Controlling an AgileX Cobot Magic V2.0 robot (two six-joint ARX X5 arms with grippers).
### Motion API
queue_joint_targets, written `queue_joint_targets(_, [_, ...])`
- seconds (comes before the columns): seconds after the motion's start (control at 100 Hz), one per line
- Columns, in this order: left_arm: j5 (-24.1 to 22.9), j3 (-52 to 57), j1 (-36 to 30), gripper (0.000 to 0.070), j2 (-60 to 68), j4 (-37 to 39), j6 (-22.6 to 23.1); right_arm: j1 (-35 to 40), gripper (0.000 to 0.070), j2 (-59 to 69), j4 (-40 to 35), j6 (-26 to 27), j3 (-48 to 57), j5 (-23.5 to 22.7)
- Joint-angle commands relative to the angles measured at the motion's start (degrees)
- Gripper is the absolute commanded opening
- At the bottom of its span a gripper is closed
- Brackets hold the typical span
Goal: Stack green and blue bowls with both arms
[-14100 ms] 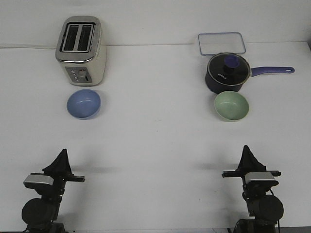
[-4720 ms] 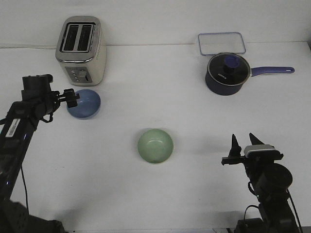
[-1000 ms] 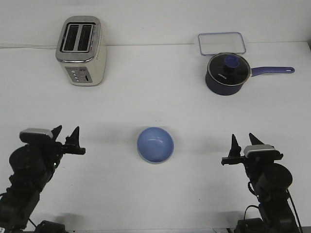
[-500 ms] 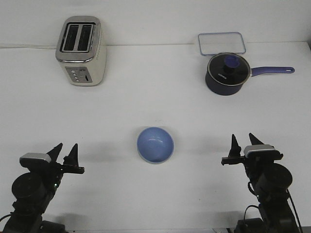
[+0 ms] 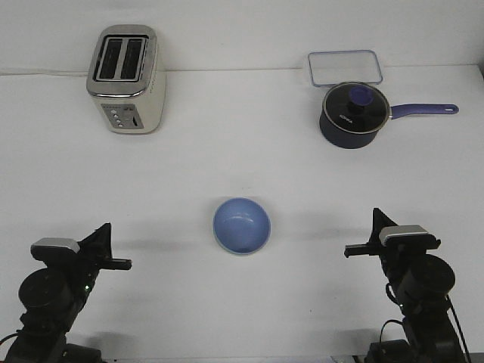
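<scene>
The periwinkle blue bowl (image 5: 241, 224) sits upright in the middle of the white table, nested in the mint green bowl. Of the green bowl only a thin pale edge (image 5: 227, 249) shows along the blue bowl's lower rim. My left gripper (image 5: 103, 231) is at the front left, well to the left of the bowls, shut and empty. My right gripper (image 5: 376, 221) is at the front right, well to the right of the bowls, shut and empty. Both point away from me over the table.
A silver toaster (image 5: 125, 79) stands at the back left. A dark navy saucepan (image 5: 352, 115) with a lid and a purple handle stands at the back right, with a clear lidded container (image 5: 344, 66) behind it.
Both grippers have closed their fingers; half a second ago both were open. The left arm has drawn back and settled at the front left. The bowls have not moved.
</scene>
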Motion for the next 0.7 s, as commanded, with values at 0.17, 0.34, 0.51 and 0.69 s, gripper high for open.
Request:
queue_joint_targets(0.17, [-0.3,0.7,0.0,0.0012,-0.1,0.5,-0.1,0.0,0.0,0.0,0.5,0.5,0.5,0.2])
queue_joint_targets(0.34, [-0.3,0.7,0.0,0.0012,-0.1,0.5,-0.1,0.0,0.0,0.0,0.5,0.5,0.5,0.2])
queue_joint_targets(0.51, [-0.3,0.7,0.0,0.0012,-0.1,0.7,-0.1,0.0,0.0,0.0,0.5,0.5,0.5,0.2])
queue_joint_targets(0.69, [-0.3,0.0,1.4,0.0012,-1.9,2.8,1.4,0.0,0.0,0.0,0.5,0.5,0.5,0.2])
